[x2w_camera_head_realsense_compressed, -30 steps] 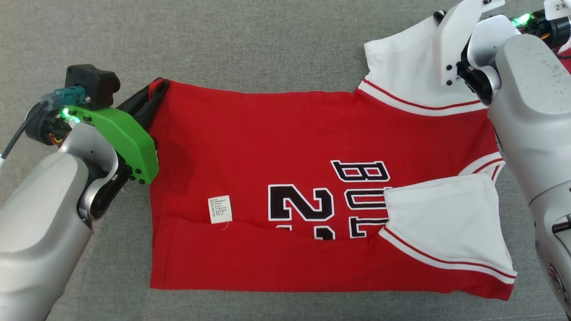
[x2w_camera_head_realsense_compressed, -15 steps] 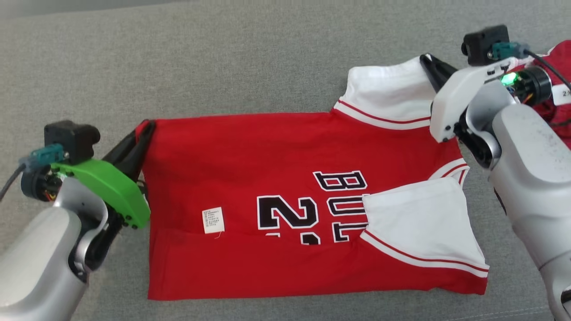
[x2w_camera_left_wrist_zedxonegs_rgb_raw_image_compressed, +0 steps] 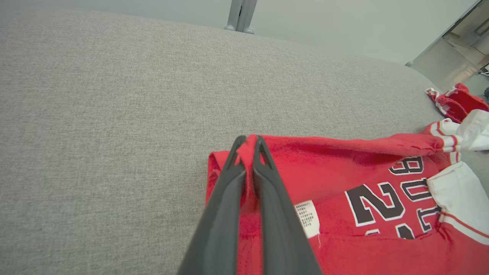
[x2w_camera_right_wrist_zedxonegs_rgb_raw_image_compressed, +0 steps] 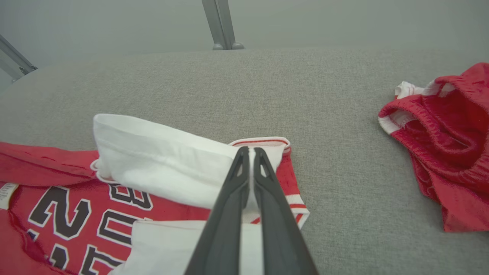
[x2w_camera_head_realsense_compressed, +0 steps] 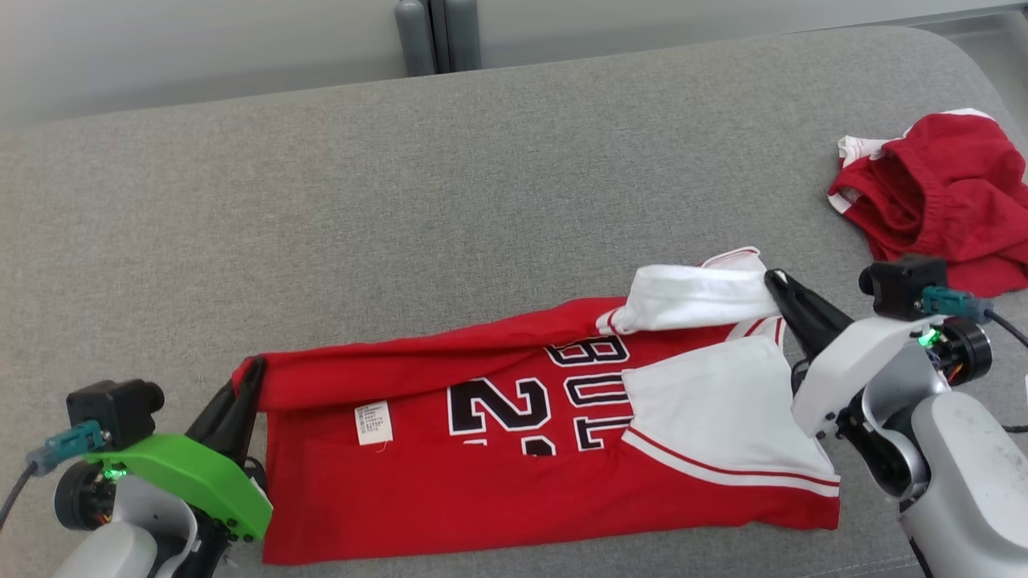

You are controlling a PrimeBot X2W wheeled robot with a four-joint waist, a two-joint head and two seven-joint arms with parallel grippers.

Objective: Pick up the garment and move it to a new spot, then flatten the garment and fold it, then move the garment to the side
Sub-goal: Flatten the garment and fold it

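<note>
The garment (x2w_camera_head_realsense_compressed: 498, 474) is a red jersey with white sleeves and black lettering, lying on a grey cushioned surface (x2w_camera_head_realsense_compressed: 401, 201). Its far edge is lifted and folding toward me. My left gripper (x2w_camera_head_realsense_compressed: 247, 384) is shut on the jersey's far left corner; the left wrist view shows red cloth (x2w_camera_left_wrist_zedxonegs_rgb_raw_image_compressed: 305, 179) pinched between the tips of the gripper (x2w_camera_left_wrist_zedxonegs_rgb_raw_image_compressed: 249, 147). My right gripper (x2w_camera_head_realsense_compressed: 777, 282) is shut on the far right edge by the white sleeve (x2w_camera_head_realsense_compressed: 691, 295); the right wrist view shows white cloth (x2w_camera_right_wrist_zedxonegs_rgb_raw_image_compressed: 160, 164) clamped at the gripper's (x2w_camera_right_wrist_zedxonegs_rgb_raw_image_compressed: 249, 152) tips.
A second crumpled red garment (x2w_camera_head_realsense_compressed: 940, 201) with white trim lies at the far right, also in the right wrist view (x2w_camera_right_wrist_zedxonegs_rgb_raw_image_compressed: 447, 141). Grey metal legs (x2w_camera_head_realsense_compressed: 434, 36) stand beyond the surface's far edge. Bare grey cushion stretches left and behind the jersey.
Both grippers have pulled the jersey's far edge toward me, folding it over the lettering. The head camera has tilted up, bringing the far edge and the second red garment into view.
</note>
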